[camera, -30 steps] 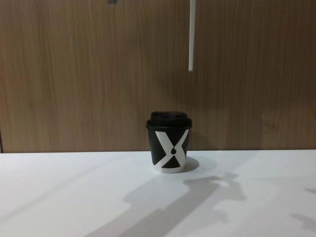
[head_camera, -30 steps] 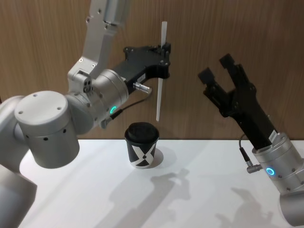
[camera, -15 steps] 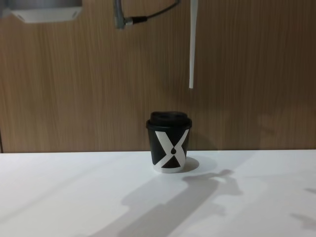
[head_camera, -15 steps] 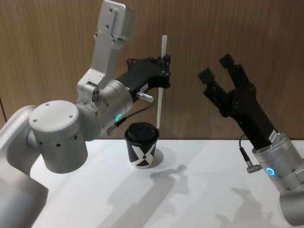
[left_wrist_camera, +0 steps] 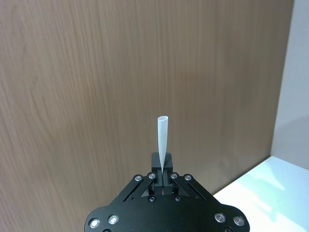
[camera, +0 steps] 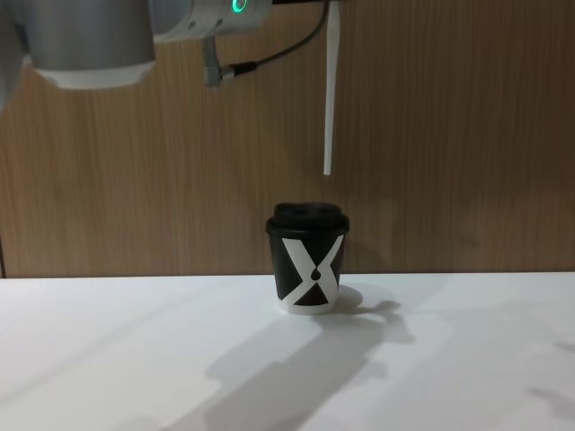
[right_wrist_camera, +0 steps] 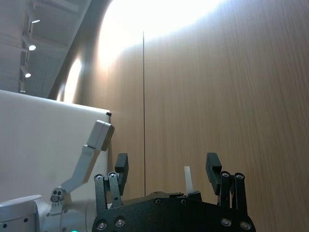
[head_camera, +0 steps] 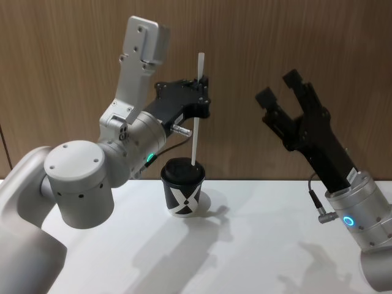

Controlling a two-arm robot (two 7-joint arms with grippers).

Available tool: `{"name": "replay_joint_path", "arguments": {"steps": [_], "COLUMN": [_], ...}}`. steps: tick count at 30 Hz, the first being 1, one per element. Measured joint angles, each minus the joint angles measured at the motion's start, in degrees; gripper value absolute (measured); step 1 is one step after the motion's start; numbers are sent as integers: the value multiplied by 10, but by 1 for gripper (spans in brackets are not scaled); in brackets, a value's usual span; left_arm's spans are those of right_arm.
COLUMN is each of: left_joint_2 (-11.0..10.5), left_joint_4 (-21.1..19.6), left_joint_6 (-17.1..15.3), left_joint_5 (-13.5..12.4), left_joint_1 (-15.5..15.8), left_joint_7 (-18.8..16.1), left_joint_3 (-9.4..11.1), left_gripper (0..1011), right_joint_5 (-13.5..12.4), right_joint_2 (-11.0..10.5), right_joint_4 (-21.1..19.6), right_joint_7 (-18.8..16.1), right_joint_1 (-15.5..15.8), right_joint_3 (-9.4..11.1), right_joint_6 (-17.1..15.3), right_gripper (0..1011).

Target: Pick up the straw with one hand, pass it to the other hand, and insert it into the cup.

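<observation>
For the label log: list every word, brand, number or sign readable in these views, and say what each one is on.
"X": a bold white mark with a small black drop at its crossing, on the side of the cup, seen in the chest and head views.
There are no words, brand names or numbers on the cup's lid, the straw, the left gripper, the right gripper or the wooden wall.

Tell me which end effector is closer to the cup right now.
Left. The left end effector holds the straw just above the cup; the right end effector hangs open, well off to its right.
</observation>
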State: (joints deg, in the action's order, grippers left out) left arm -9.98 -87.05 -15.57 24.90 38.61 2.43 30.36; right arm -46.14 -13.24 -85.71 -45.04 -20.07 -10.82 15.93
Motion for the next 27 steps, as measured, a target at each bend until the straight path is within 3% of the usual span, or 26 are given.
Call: {"name": "replay_joint_path", "arguments": {"steps": [14, 27], "left_joint_2": [7, 27], "left_joint_4": [43, 98], "left_joint_6": [32, 55], "left_joint_5": [-19, -37], "left_joint_1": [10, 33], "left_joint_7": [8, 16], "left_joint_3": [-3, 3], "left_gripper": [5, 5], "right_joint_5": [0, 0], "right_joint_2": [0, 0], "right_joint_4": [0, 0], "right_joint_7": [0, 0], "right_joint_1": [0, 0], "right_joint_3": [0, 0], "right_joint_6": [0, 0], "right_gripper": [1001, 1001]}}
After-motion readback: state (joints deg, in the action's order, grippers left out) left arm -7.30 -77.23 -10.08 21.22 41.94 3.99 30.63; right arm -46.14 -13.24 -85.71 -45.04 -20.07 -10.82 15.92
